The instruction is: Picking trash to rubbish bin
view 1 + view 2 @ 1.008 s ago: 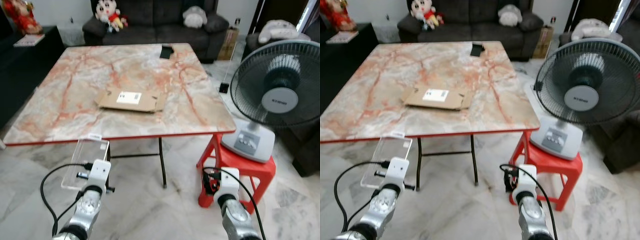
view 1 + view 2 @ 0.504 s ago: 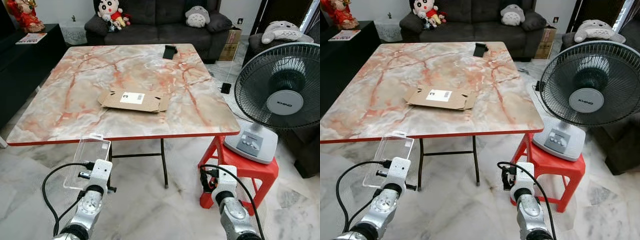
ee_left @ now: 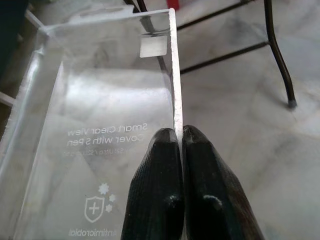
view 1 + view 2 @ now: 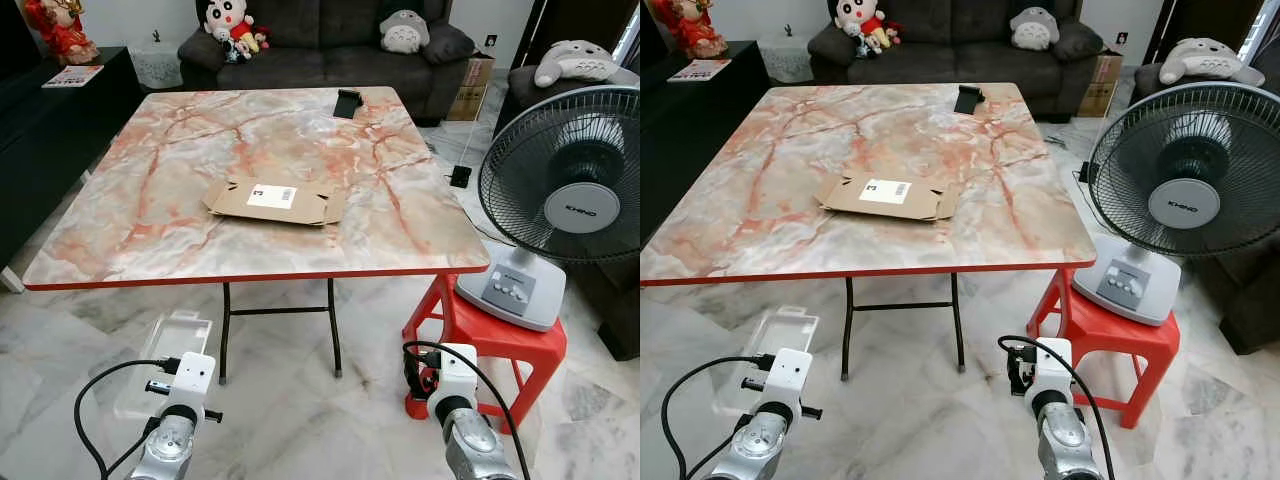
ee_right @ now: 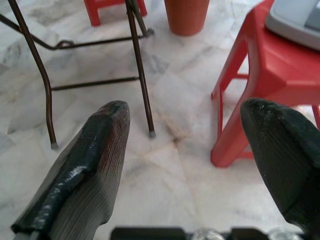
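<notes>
Lower in the frame than before sat the clear plastic phone-case package (image 4: 165, 362), carried down at lower left, its edge pinched by the left gripper (image 3: 180, 137). The right gripper (image 5: 187, 145) hung with fingers spread, empty. No bin appeared, so finding one came next.

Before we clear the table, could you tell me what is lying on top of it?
On the marble table lie a flattened cardboard box and a small black object near the far edge.
</notes>
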Available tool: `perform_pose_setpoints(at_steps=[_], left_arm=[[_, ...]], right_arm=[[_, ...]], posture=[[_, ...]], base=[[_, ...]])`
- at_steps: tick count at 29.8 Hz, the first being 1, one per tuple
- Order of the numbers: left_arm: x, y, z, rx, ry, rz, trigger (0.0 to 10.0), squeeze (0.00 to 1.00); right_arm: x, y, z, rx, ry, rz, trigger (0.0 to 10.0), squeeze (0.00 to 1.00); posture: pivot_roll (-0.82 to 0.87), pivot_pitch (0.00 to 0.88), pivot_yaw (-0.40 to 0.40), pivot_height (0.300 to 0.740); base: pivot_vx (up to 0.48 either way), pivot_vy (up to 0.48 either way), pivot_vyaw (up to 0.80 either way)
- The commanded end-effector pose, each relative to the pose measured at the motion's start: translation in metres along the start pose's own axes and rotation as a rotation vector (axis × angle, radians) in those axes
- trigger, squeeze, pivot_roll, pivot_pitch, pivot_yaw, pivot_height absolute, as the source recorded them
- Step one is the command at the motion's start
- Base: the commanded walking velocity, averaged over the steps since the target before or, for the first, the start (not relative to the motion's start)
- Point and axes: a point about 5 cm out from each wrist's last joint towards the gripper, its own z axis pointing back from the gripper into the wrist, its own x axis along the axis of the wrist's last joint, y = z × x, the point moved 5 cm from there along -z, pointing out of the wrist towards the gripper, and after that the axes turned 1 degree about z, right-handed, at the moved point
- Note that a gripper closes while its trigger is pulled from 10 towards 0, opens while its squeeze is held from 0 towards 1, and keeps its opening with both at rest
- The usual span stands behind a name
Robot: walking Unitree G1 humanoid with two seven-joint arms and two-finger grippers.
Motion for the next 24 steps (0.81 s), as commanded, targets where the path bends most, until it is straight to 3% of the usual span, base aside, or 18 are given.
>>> perform_pose_setpoints(at_steps=[1,4,6,7,12,24], left_arm=[[-0.014,0.001,0.003,-0.004,0.063,0.032,10.0,0.00],[-0.017,0.001,0.003,-0.004,0.092,0.069,10.0,0.00],[-0.028,0.006,0.004,0.036,0.162,0.171,10.0,0.00],[-0.038,0.010,0.006,0.077,0.231,0.260,10.0,0.00],[-0.049,0.011,0.010,0.082,0.290,0.264,10.0,0.00],[-0.067,0.012,0.019,0.093,0.357,0.277,10.0,0.00]], right_arm=[[-0.010,-0.002,0.003,-0.005,0.043,0.013,10.0,0.00],[-0.015,-0.003,0.004,-0.007,0.071,0.012,10.0,0.00],[-0.033,-0.003,0.009,-0.003,0.151,0.022,10.0,0.00],[-0.053,-0.004,0.017,0.000,0.240,0.021,10.0,0.00],[-0.068,-0.006,0.024,-0.022,0.295,0.002,10.0,0.00],[-0.086,-0.008,0.035,-0.046,0.352,-0.004,10.0,0.00]], posture=[[-0.04,0.000,-0.020,0.740],[-0.04,0.000,-0.021,0.740],[-0.04,0.000,-0.021,0.740],[-0.04,0.000,-0.022,0.740],[-0.04,0.000,-0.023,0.740],[-0.05,0.000,-0.019,0.740]], base=[[0.000,0.000,0.00],[0.000,0.000,0.00],[0.000,0.000,0.00],[0.000,0.000,0.00],[0.000,0.000,0.09],[0.000,0.000,0.79]])
